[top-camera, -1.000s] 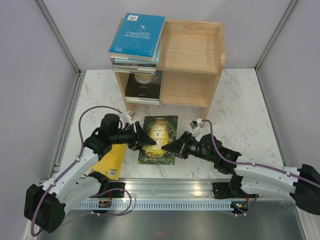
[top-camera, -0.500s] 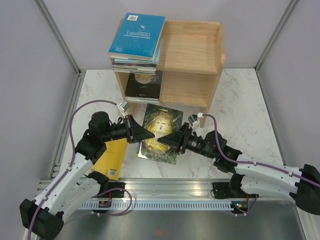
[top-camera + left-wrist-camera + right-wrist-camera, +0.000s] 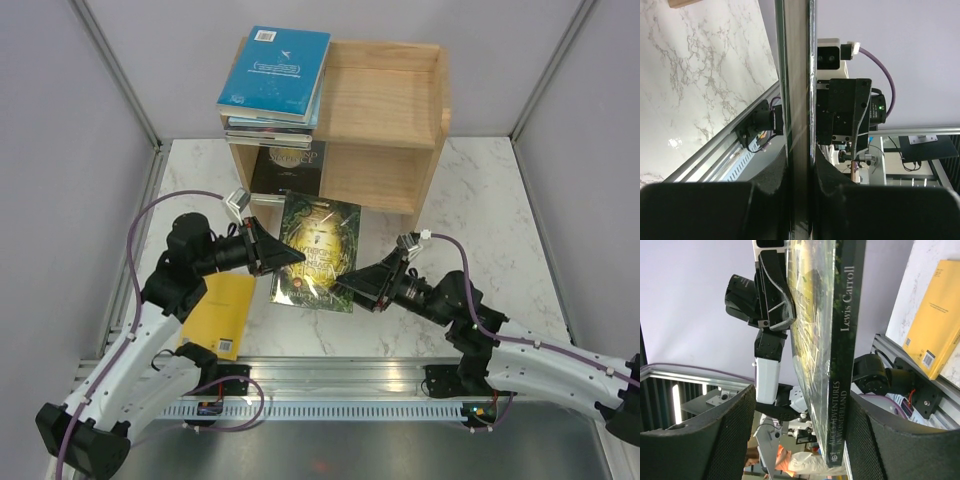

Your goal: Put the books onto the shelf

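— What's the room like?
— A white marble table (image 3: 480,200) boxed in by grey walls (image 3: 60,150). A metal rail (image 3: 340,375) runs along the bottom of the frame, and the shelf (image 3: 385,100) stands at top centre.
— And the books?
— A stack (image 3: 275,75) lies at the left end of the upper tier, a teal one on top. A black book (image 3: 288,170) lies in the lower tier beneath it. A yellow book (image 3: 222,310) lies flat at lower left, under the left arm.
— The arms?
— Both reach in to mid-frame. The left gripper (image 3: 295,257) is clamped on the green book (image 3: 320,250), holding it tilted off the marble just before the shelf. The right gripper (image 3: 342,285) has its jaws wide, the book's spine between them, not pinched.
— Room to move?
— Bare wood shows across the right half of both tiers, and bare marble at right.
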